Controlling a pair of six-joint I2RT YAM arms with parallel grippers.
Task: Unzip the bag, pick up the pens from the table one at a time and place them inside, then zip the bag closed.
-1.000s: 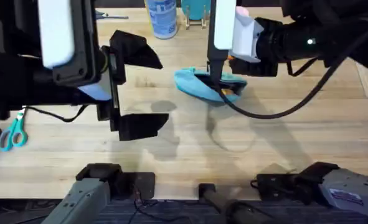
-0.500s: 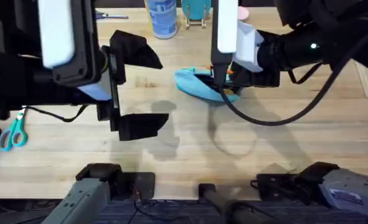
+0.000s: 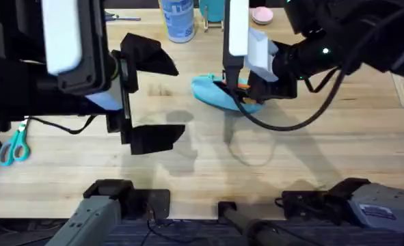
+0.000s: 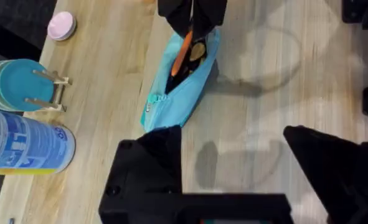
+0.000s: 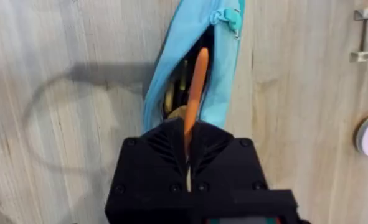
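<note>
Right now the bag (image 3: 223, 96) lies unzipped on the worktop (image 3: 290, 157), and everything else is placed from it. Directly above its open slit hangs the right end effector (image 5: 190, 146), fingers clamped tight on 1 orange pen (image 5: 195, 93); the pen's free end points along the opening, over the darker items already inside, and whether it touches the fabric cannot be told. At the bag's far end, away from that end effector, sits the zipper pull (image 5: 232, 17). The left end effector (image 4: 233, 162) hovers well apart from the bag, on its side nearer the blue-and-white canister (image 3: 177, 19), with its fingers spread wide and nothing between them.

Bare wood surrounds the bag on the side toward the arm bases, crossed only by shadows and a black cable (image 3: 284, 123) drooping just beside it. Beyond the bag, toward the worktop's back edge, stand the canister, a rack of teal plates (image 4: 15, 84) and a pink disc (image 4: 61, 25). Teal-handled scissors (image 3: 11, 149) lie far off, near the left edge.
</note>
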